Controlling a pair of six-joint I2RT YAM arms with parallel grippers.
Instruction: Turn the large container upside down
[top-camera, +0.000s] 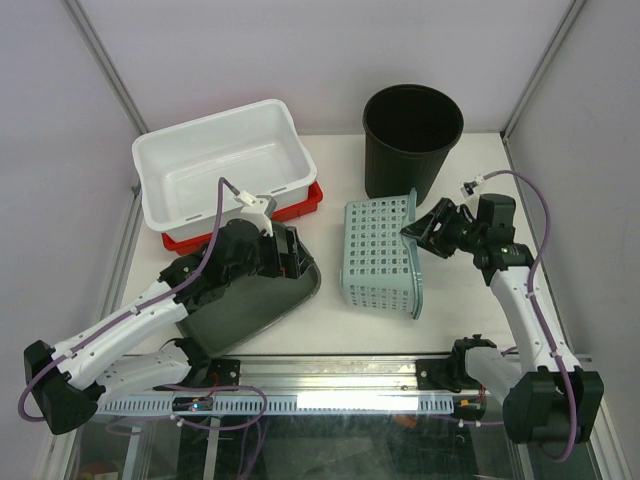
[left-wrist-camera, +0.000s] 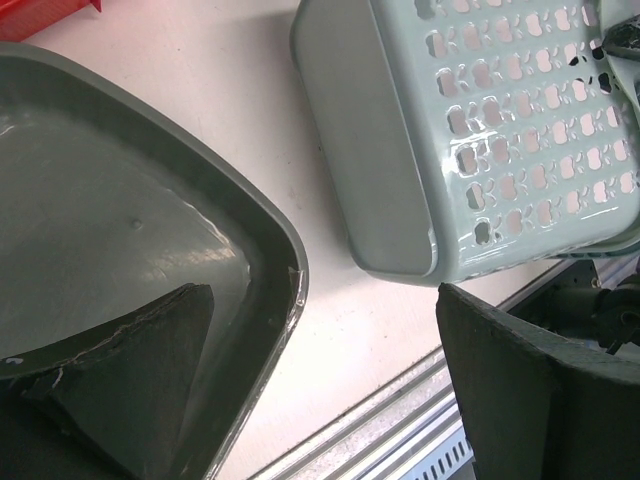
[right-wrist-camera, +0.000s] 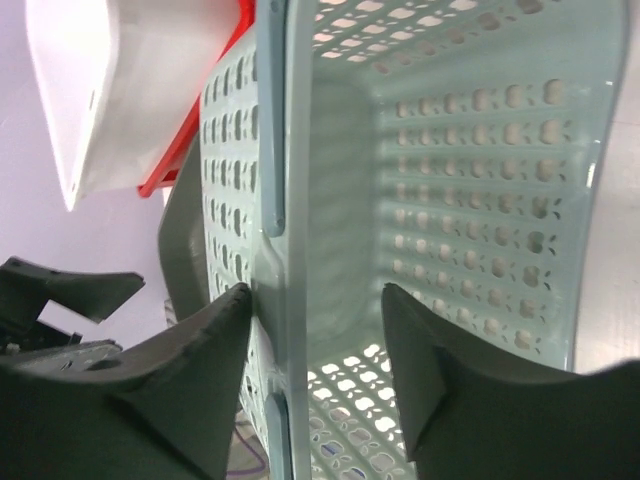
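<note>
we see a glossy white plastic tub (top-camera: 215, 165), a shiny perforated plastic basket (top-camera: 382, 255), a smooth grey tray (top-camera: 238, 312) with sheen, a matt black bucket (top-camera: 400, 170), and a matt worktop (top-camera: 330, 320).

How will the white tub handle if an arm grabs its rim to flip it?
Probably light: the white tub looks empty and thin-walled. Its flared rim offers a grip, though the glossy plastic may slip. It sits on the red tray, so it may skid rather than pivot.
</note>
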